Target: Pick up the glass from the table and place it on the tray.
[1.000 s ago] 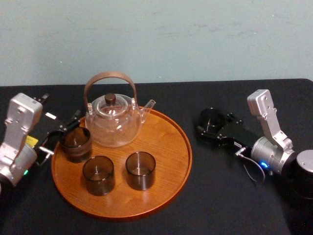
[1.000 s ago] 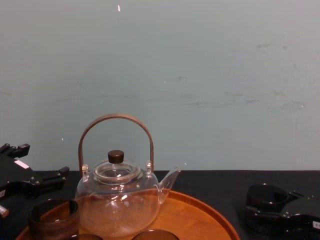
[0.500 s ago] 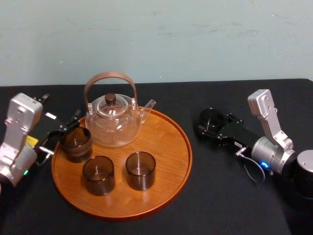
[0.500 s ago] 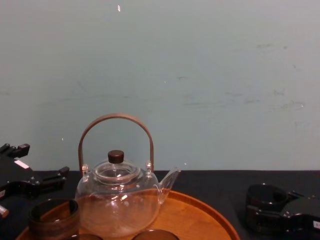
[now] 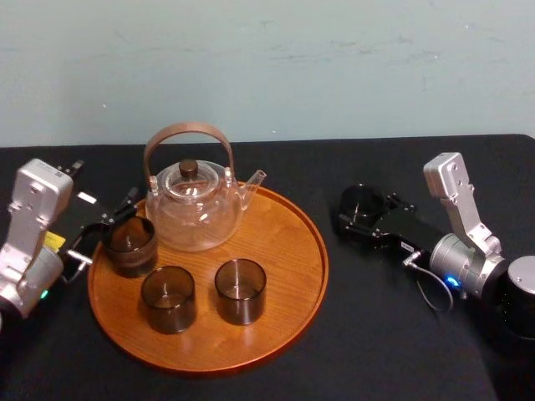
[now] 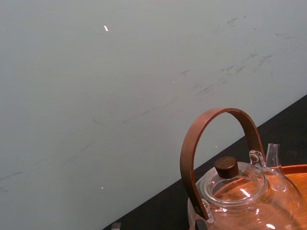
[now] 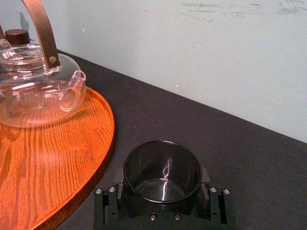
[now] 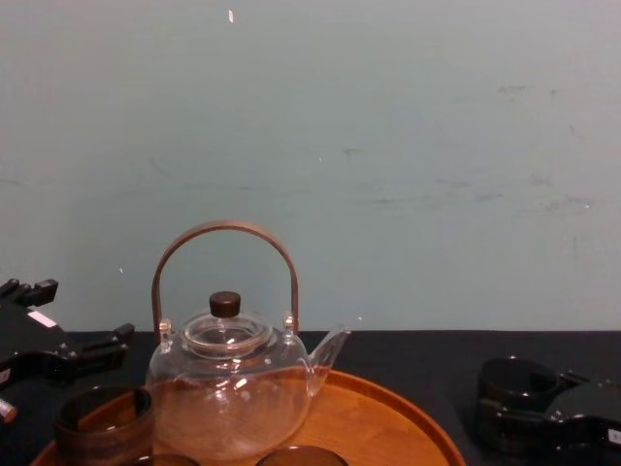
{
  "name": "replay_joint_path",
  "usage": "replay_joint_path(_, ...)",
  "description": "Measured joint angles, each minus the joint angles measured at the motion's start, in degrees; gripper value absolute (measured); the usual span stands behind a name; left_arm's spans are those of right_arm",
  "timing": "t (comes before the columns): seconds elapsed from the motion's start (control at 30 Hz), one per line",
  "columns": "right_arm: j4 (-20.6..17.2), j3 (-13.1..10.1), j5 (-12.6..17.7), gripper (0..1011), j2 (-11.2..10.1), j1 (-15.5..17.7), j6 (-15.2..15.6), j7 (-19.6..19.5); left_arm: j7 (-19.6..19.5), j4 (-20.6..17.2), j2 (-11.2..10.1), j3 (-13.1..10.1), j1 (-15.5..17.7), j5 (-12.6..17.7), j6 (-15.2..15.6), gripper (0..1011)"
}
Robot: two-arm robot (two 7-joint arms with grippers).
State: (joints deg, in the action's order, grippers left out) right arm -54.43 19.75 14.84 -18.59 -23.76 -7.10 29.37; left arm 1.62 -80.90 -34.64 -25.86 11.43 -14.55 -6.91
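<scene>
Here, on the round orange-brown wooden tray (image 5: 292, 251): a clear teapot (image 5: 196, 209) and three smoky tumblers (image 5: 241, 290). Middle right, off the tray on black cloth (image 5: 351, 334), the dark round glass (image 5: 361, 200), empty, within the right gripper (image 7: 162, 191); grip impossible to judge. Left edge: left gripper (image 5: 109, 213) spread wide, empty.

Barely any change over the last second.

By the chest view, the right pincer (image 8: 519, 400), with the dark glass (image 8: 516, 377) between its fingers, has crept a very slight way toward the tray (image 8: 419, 416) since a second ago. That small drift was already over half a second ago, and from then to now no further shift can be made out. In the head view the same pincer (image 5: 361, 209) and glass (image 5: 361, 200) show a move too slight to be sure of over the black desk (image 5: 376, 334).
</scene>
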Motion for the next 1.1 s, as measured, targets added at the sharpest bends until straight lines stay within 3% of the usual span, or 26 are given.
replay_joint_path(0.63, -1.2, -0.6, 1.2, 905, -0.3, 0.7, -1.0, 1.2, 0.0, 0.0, 0.0, 0.0, 0.0, 0.0, 0.0, 1001)
replay_joint_path(1.1, -8.5, -0.5, 1.9, 904, -1.7, 3.5, -1.3, 1.4, 0.0, 0.0, 0.0, 0.0, 0.0, 0.0, 0.0, 1001)
